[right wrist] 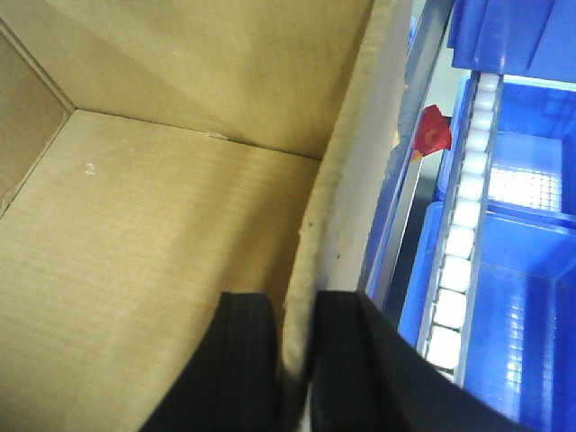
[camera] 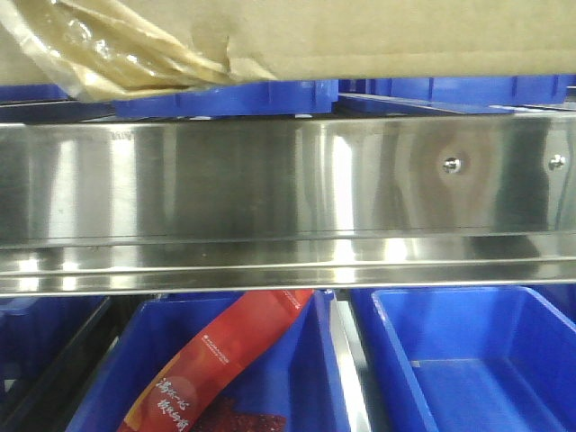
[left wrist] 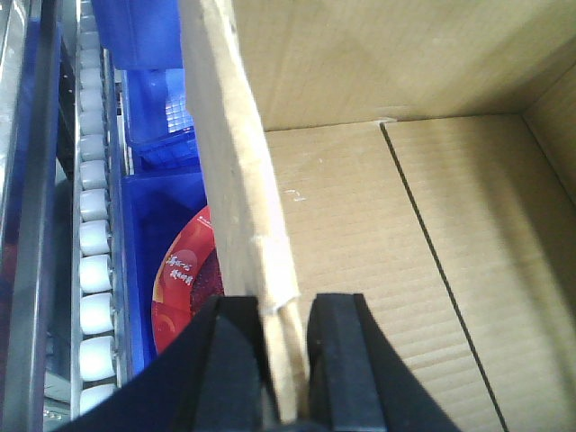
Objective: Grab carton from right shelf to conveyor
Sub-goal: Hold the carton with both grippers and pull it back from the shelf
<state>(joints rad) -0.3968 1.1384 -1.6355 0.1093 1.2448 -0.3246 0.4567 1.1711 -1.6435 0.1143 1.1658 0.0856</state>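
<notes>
The brown carton (camera: 378,36) fills the top of the front view, with crumpled clear tape on its left. In the left wrist view my left gripper (left wrist: 286,360) is shut on the carton's left wall (left wrist: 229,153), one black finger on each side; the empty carton floor (left wrist: 378,270) lies to the right. In the right wrist view my right gripper (right wrist: 292,360) is shut on the carton's right wall (right wrist: 346,198), with the carton's inside (right wrist: 144,234) to the left. The carton is held above the shelf's blue bins.
A shiny steel shelf rail (camera: 288,198) crosses the front view. Below it are blue bins (camera: 468,360), one holding a red snack packet (camera: 225,360). White roller tracks (left wrist: 90,234) (right wrist: 459,243) run beside the bins. The red packet also shows under the carton (left wrist: 184,279).
</notes>
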